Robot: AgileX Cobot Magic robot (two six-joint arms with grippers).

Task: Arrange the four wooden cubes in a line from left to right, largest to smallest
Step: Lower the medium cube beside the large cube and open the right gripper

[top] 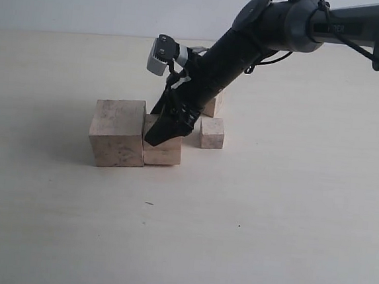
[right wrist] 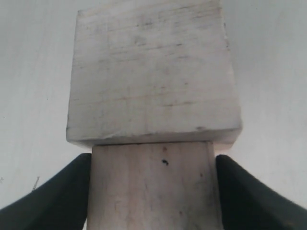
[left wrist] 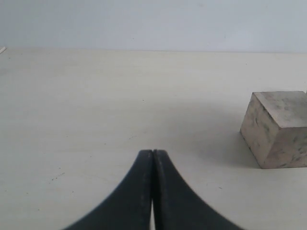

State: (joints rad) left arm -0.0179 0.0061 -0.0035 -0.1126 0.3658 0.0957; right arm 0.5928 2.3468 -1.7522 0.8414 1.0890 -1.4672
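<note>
The largest wooden cube [top: 117, 132] stands on the table at the left. The second-largest cube [top: 167, 155] rests right beside it, touching its right face. My right gripper [top: 160, 138] comes down over this cube; in the right wrist view its fingers [right wrist: 72, 191] press both sides of that cube [right wrist: 153, 191], with the largest cube [right wrist: 151, 72] just beyond. The smallest cube [top: 211, 132] sits apart to the right. Another cube [top: 213, 106] is half hidden behind the arm. My left gripper [left wrist: 152, 152] is shut on nothing, well away from the largest cube [left wrist: 276, 129].
The pale table [top: 269, 222] stretches wide in front and to both sides of the cubes. The right arm [top: 252, 34] slants down from the upper right over the cubes. A white wall runs behind the table's far edge.
</note>
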